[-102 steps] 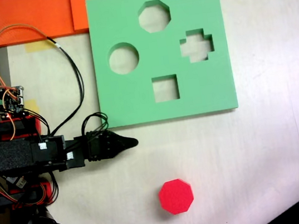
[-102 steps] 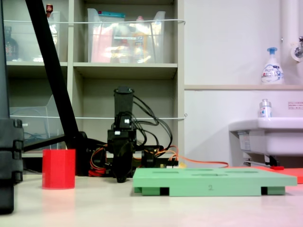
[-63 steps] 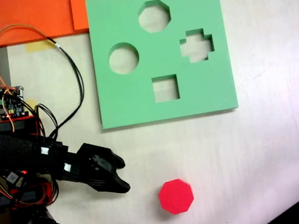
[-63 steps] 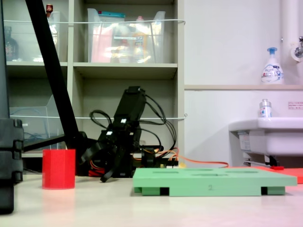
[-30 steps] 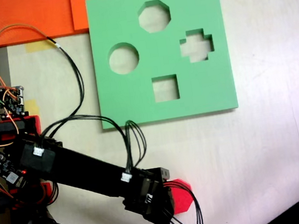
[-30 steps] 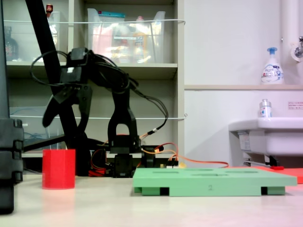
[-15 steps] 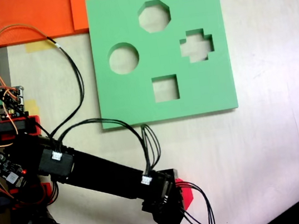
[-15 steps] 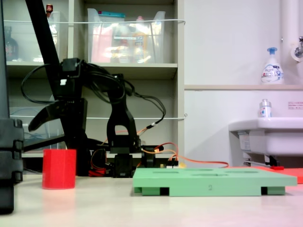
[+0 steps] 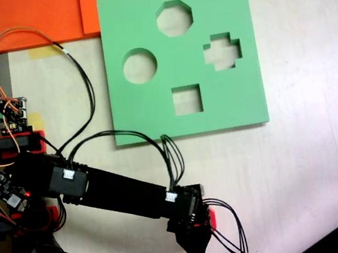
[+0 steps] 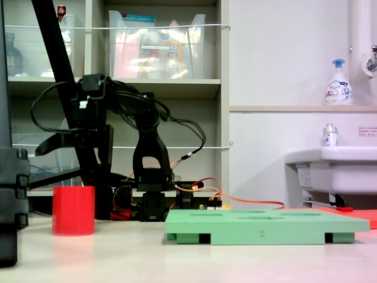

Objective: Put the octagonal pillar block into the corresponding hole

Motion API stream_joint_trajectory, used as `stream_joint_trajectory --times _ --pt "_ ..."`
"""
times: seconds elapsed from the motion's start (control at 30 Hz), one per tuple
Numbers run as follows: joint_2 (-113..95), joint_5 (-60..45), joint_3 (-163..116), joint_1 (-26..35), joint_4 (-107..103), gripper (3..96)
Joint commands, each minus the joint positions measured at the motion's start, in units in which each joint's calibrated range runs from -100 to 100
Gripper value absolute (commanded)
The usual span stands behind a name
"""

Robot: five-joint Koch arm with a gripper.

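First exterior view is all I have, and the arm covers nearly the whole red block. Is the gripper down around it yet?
Observer: Not yet. In the second exterior view the gripper hangs above the octagonal pillar block, with one finger raised well clear of the block's top.
Operator: Are the jaws open, and is the block upright?
Observer: The jaws are spread wide. The block stands upright on the table, apart from the green board on the second exterior view's right.

Red block (image 10: 73, 210); green board (image 9: 154, 113); black arm (image 9: 112, 194)
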Motion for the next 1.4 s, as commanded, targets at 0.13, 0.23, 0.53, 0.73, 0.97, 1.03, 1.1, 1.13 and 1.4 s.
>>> stream_joint_trajectory --times 0.13,0.23,0.53,0.73,0.97,1.03,1.1,1.13,1.4 --pt "-0.94 0.29 2.67 0.15 -2.06 95.4" --pt "2.27 0.24 2.67 0.00 -2.06 95.2" --pt "11.77 -0.78 2.57 -0.78 -2.06 94.4" --pt "12.46 -1.22 0.98 -1.03 -2.06 69.3" --pt "14.70 -2.83 -2.11 -1.51 -2.06 46.8" --pt "15.96 -3.42 -2.11 -1.51 -2.06 46.2" --pt "16.10 -3.47 -2.11 -1.47 -2.06 46.1" --pt "16.51 -3.52 -2.11 -1.47 -2.06 46.1" --pt "17.07 -4.00 -2.11 -2.15 -2.06 33.6"
